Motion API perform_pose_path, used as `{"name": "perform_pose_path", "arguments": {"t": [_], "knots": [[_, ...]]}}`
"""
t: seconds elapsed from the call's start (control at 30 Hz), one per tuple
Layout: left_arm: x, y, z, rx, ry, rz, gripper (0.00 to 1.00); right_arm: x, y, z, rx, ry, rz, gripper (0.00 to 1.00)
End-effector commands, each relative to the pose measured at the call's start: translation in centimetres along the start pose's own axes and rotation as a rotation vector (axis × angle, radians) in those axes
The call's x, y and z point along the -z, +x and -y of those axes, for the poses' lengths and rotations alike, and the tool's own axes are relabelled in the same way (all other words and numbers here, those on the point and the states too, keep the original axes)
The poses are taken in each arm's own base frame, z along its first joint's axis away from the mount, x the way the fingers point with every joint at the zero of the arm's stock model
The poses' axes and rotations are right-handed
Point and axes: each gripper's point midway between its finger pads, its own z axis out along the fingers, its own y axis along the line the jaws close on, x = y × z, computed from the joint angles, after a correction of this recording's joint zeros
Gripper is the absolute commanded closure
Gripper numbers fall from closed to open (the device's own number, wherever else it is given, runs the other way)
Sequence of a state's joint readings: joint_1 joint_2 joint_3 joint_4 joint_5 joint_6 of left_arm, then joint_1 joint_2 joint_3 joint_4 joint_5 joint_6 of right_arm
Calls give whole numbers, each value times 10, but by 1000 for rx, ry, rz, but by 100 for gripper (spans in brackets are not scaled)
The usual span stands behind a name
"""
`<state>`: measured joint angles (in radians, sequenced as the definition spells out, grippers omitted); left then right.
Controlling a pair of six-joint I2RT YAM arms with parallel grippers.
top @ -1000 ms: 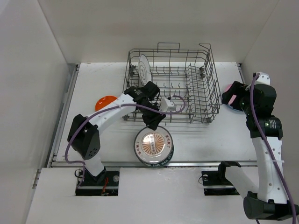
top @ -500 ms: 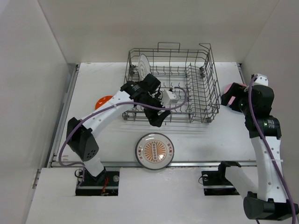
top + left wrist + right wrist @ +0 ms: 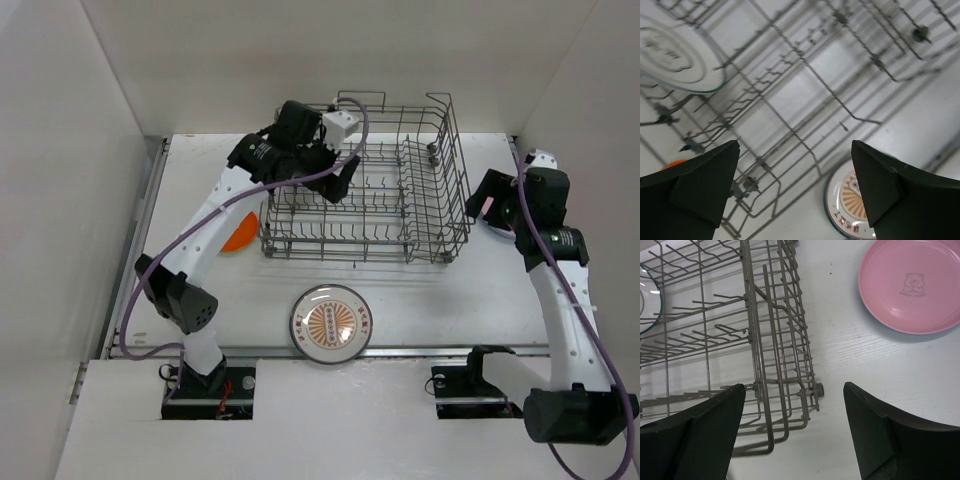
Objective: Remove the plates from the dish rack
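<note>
Jaws spread and empty, the left gripper (image 3: 795,155) is hovering over the left rear of the dish rack (image 3: 420,170), apparently lining up on the white plate (image 3: 675,55) standing there on edge, face turned along the rack's length. The right gripper (image 3: 794,387), also unclenched, is waiting beside the unloaded pink plate (image 3: 912,285), while a patterned plate (image 3: 330,322) is lying flat out front.

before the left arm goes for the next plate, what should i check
1. Left gripper open, nothing in it: ok.
2. A plate to take from the dish rack: ok, a teal-rimmed plate stands in the tines.
3. That plate lined up with the gripper: not ok, it sits off to one side in the wrist view.
4. Patterned plate flat on the table, clear of the rack: ok.
5. Right gripper open, outside the rack, near the pink plate: ok.
</note>
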<state>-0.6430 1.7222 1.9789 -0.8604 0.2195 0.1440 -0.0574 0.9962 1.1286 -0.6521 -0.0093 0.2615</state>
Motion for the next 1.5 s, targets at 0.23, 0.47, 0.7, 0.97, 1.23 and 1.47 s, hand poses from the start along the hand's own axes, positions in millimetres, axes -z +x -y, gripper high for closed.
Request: {"name": "perform_pose_path", "arguments": {"t": [0.23,0.47,0.7,0.97,1.23,1.47], "knots": [[-54,-26,-148,191,-533,80,1,-47,-35,-16,17,-36,26,15],[-83,-15,-198,199,-694,62,1,-71,-46,-21,17,-39,4,15],[-109,-5,-213,257,-622,57,19,-99,-37,-14,35,-1,-64,15],[-128,3,-212,243,-531,30,96,-122,-32,-17,43,-14,-115,15],[-113,2,-210,365,-473,54,100,-138,-40,-22,51,-32,-128,15],[-69,-57,-195,358,-415,201,100,-152,-45,-23,50,-31,-131,15]]}}
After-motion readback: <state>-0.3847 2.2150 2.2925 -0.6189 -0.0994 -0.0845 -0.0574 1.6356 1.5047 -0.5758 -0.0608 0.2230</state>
